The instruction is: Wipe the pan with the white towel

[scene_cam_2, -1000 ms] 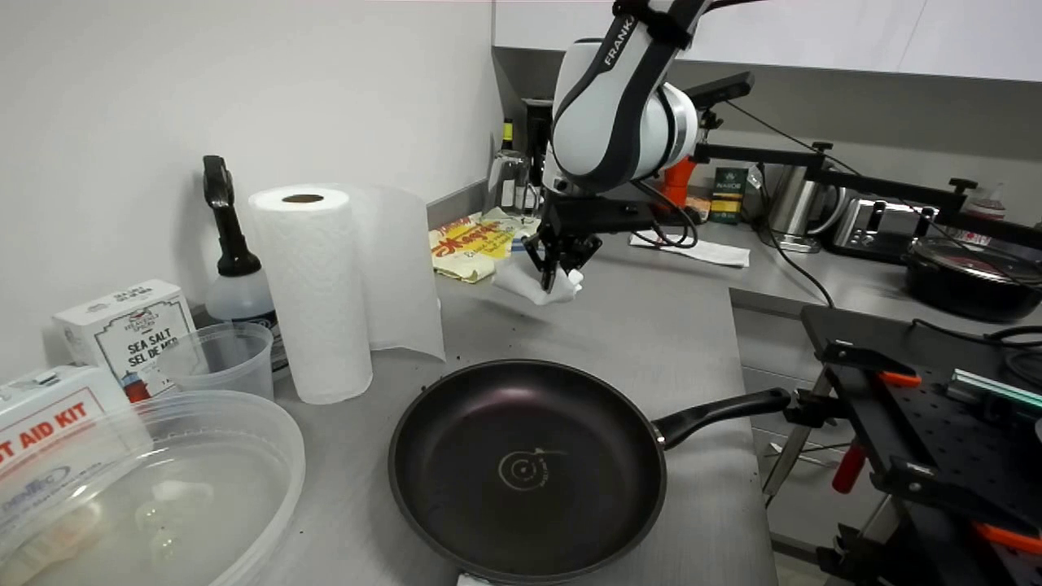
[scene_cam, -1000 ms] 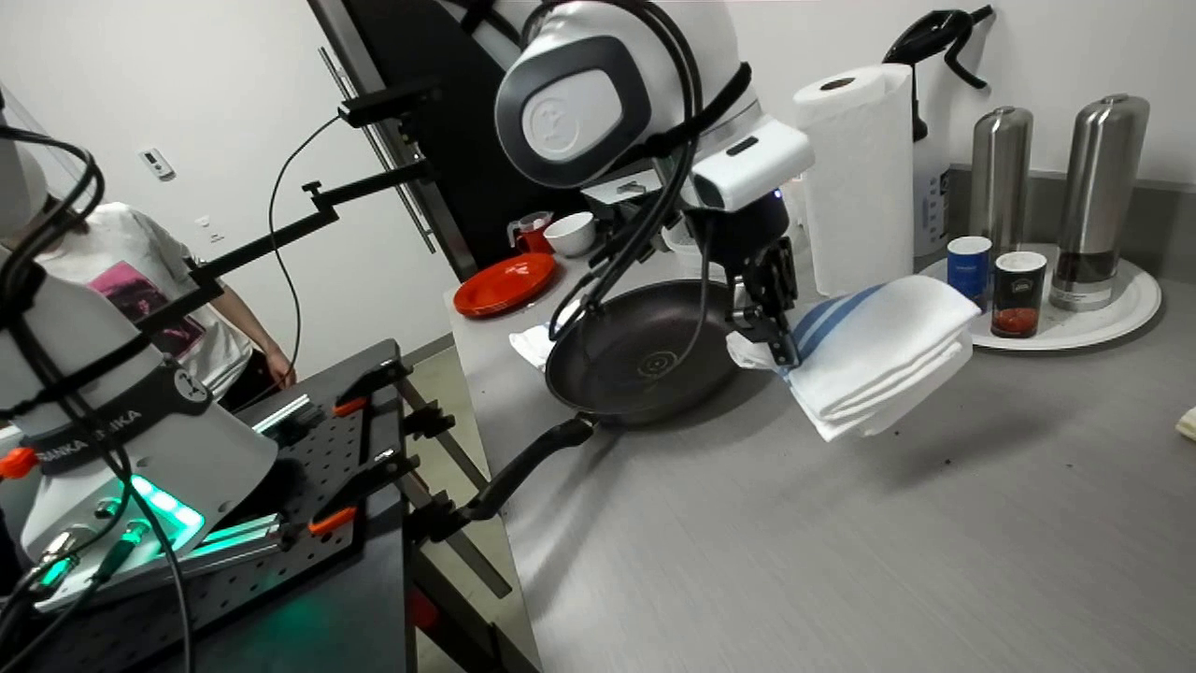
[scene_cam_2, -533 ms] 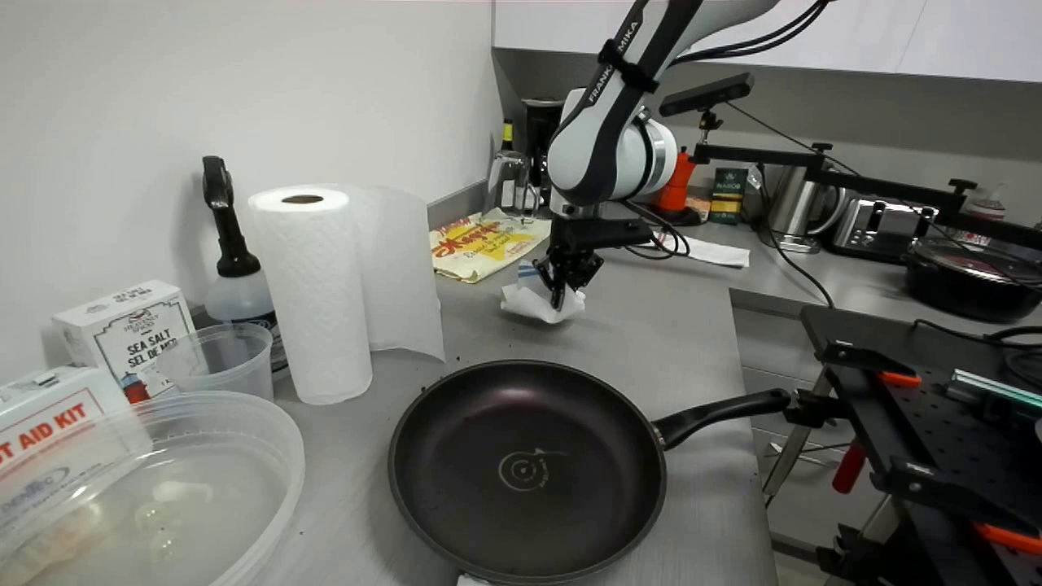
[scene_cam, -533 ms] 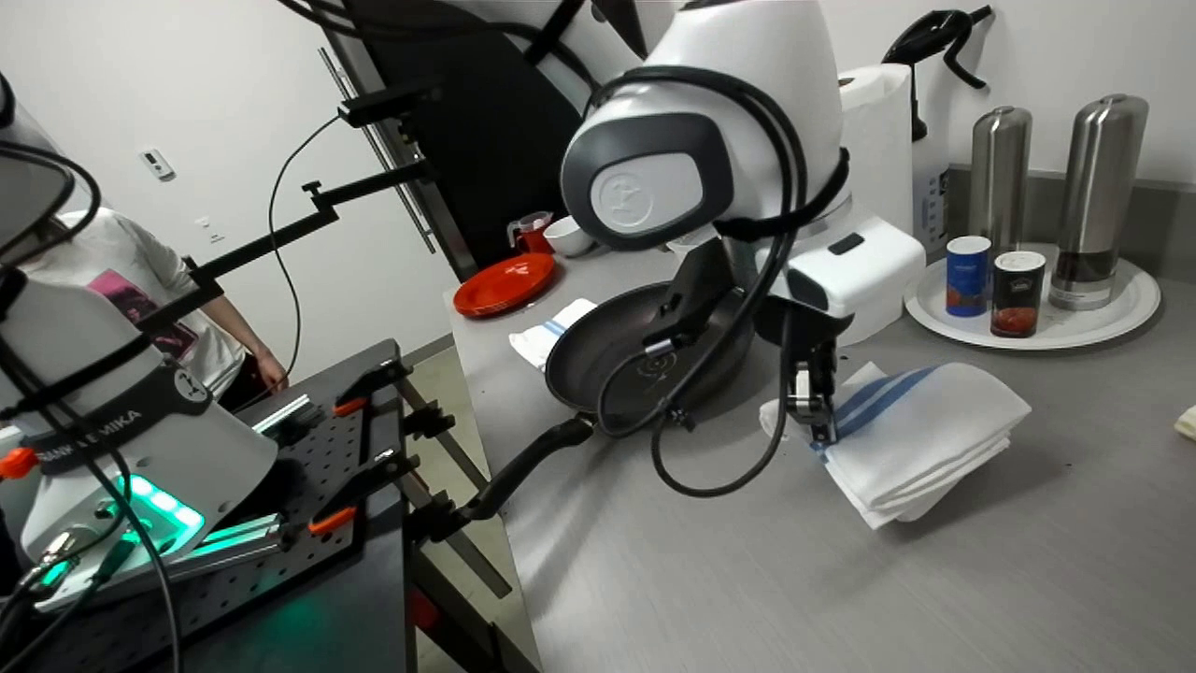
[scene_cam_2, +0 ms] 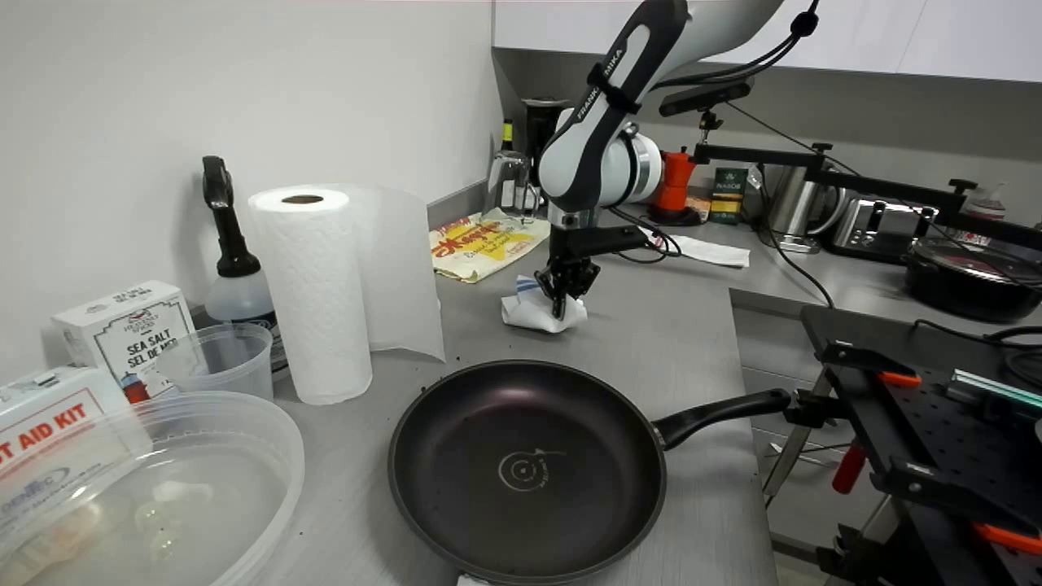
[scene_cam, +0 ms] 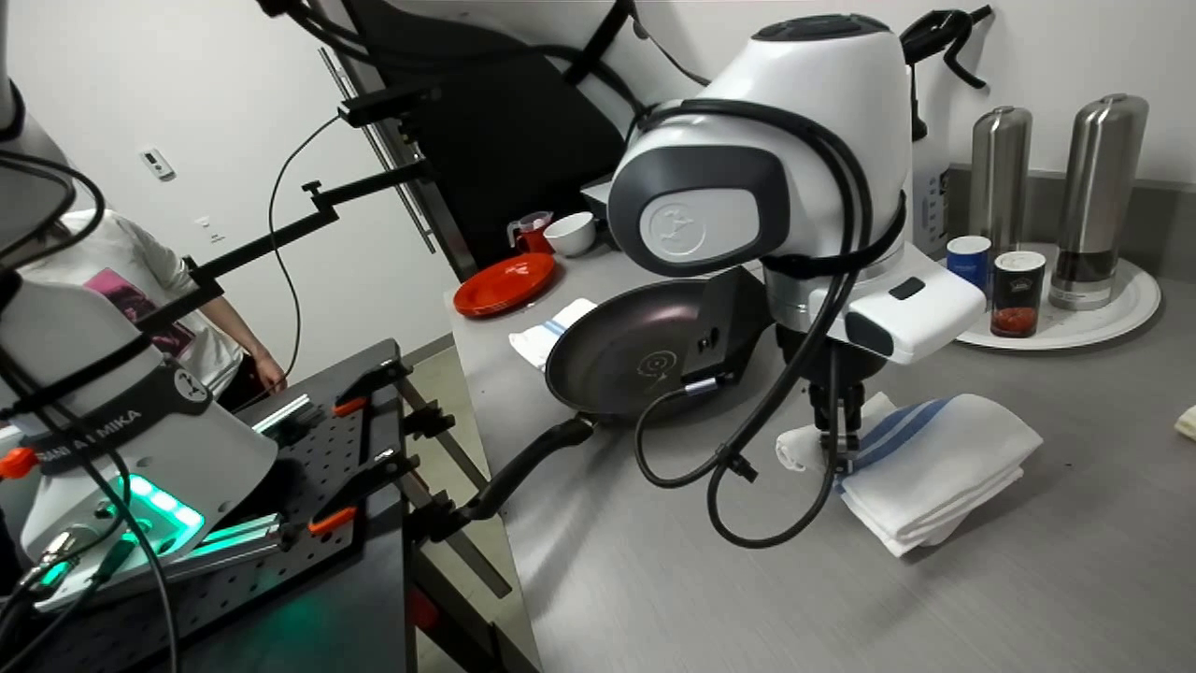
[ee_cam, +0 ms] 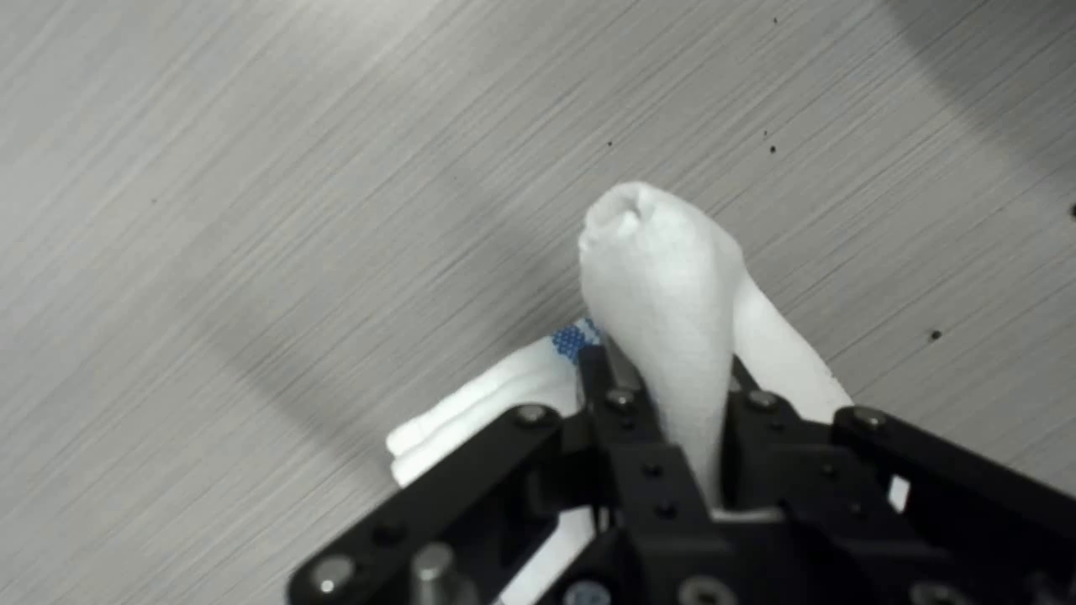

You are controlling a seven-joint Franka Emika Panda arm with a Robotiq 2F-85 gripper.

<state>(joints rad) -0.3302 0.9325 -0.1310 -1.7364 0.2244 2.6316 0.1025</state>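
The black pan lies on the counter, its long handle toward the counter's edge; it shows in both exterior views (scene_cam: 612, 365) (scene_cam_2: 521, 529). The folded white towel (scene_cam: 944, 458) with blue stripes is beside the pan, at or just above the counter; it also shows in an exterior view (scene_cam_2: 525, 313) and the wrist view (ee_cam: 660, 260). My gripper (scene_cam: 838, 453) points down and is shut on a bunched part of the towel. A rolled white fold shows between the fingers in the wrist view (ee_cam: 668, 365). The towel's underside is hidden.
A paper-towel roll (scene_cam_2: 313, 309) and a clear plastic bowl (scene_cam_2: 289, 456) stand near the pan. A white plate (scene_cam: 1135, 304) with shakers is near the wall. Another striped cloth (scene_cam: 540, 344) lies by the pan, with red plates (scene_cam: 505, 285) beyond. A yellow bag (scene_cam_2: 488, 244) lies by the wall.
My gripper has carried the towel down toward the counter and away from the pan. The arm has turned more upright. The pan has not moved.
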